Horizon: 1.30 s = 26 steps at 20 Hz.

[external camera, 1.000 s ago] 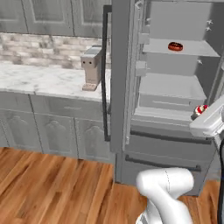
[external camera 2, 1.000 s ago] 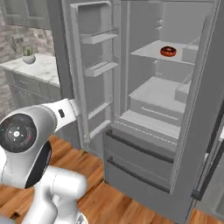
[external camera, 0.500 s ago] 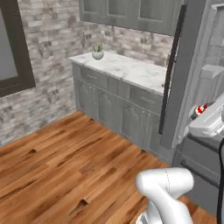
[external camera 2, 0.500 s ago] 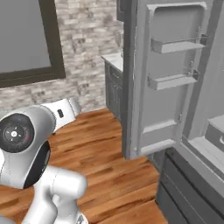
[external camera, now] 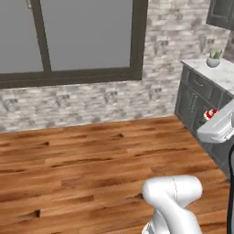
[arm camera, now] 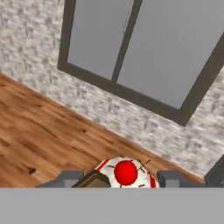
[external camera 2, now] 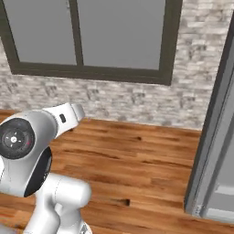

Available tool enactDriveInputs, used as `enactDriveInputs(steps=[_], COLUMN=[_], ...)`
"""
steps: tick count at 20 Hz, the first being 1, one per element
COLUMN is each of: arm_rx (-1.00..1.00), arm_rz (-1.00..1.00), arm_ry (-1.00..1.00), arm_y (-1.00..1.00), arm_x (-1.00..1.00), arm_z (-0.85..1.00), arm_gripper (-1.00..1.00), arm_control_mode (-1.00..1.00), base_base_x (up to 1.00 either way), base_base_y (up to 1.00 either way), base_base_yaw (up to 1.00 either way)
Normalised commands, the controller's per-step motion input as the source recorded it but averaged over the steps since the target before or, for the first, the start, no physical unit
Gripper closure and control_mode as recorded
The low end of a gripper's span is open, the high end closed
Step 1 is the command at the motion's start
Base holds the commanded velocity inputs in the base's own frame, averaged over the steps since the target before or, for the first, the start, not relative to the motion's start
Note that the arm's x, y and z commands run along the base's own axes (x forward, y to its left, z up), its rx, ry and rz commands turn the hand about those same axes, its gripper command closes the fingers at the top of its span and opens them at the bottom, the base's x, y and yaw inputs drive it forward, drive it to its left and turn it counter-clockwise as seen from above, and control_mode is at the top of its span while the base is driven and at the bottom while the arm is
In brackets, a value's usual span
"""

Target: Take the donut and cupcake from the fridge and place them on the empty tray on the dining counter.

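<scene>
The gripper clasped the cupcake between its fingers, a window at 12 o'clock.

floor: glossy wood planks | wall: rough stone brick | cupcake: glossy red top

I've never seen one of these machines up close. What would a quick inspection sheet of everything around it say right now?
Surface: wooden floor ahead; a marble-topped grey cabinet counter at the right of the left base view.
Job's things: cupcake, pale with a red top, sits between the jaws; an open grey fridge door at the right edge of the right base view.
Clutter: small potted plant on that counter.
Grippers: gripper shut on the cupcake.
Cables: a black one at the right edge of the left base view.
Surroundings: stone-brick wall with a large dark-framed window.
</scene>
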Motion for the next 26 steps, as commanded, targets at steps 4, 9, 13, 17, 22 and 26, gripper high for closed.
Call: enactDriveInputs(steps=[4, 9, 13, 17, 22, 26], arm_rx=[0.0, 0.0, 0.0, 0.0, 0.0, 0.0], arm_rz=[0.0, 0.0, 0.0, 0.0, 0.0, 0.0], arm_ry=[0.0, 0.0, 0.0, 0.0, 0.0, 0.0], arm_y=[0.0, 0.0, 0.0, 0.0, 0.0, 0.0], arm_x=[0.0, 0.0, 0.0, 0.0, 0.0, 0.0], arm_z=[0.0, 0.0, 0.0, 0.0, 0.0, 0.0], arm_gripper=[1.0, 1.0, 1.0, 1.0, 1.0, 1.0], arm_control_mode=[1.0, 1.0, 1.0, 1.0, 1.0, 1.0], base_base_x=[0.11, 0.27, 0.3, 0.29, 0.35, 0.47], base_base_y=[0.0, 0.0, 0.0, 0.0, 0.0, 0.0], base_base_yaw=[0.88, 0.85, 0.83, 0.82, 0.78, 0.73])
